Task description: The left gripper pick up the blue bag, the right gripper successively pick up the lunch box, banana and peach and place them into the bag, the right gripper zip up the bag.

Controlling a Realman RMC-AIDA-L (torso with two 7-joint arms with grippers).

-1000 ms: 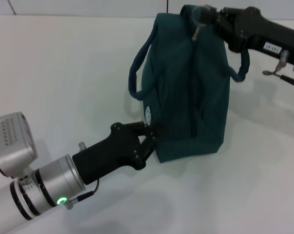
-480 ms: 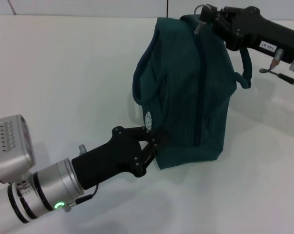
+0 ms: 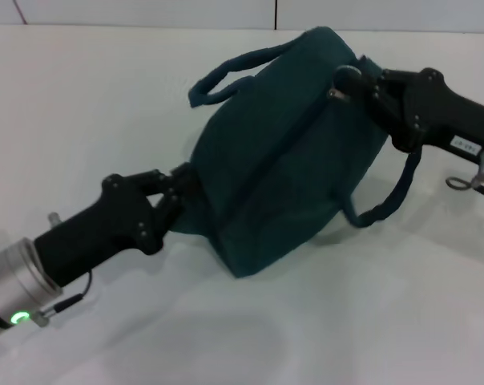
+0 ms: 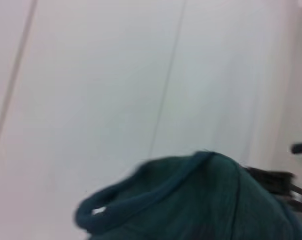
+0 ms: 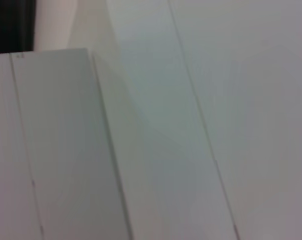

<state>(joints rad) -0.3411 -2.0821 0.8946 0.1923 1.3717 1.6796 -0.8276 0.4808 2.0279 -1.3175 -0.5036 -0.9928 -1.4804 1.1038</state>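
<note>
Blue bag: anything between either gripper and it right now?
Nothing visible. The left gripper is already pinching the blue bag at its lower left corner, and the right gripper is at the zipper pull on top.

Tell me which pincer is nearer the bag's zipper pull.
Right. The right pincer is at the zipper pull on top of the blue bag; the left pincer grips the bag's lower end, far from it.
</note>
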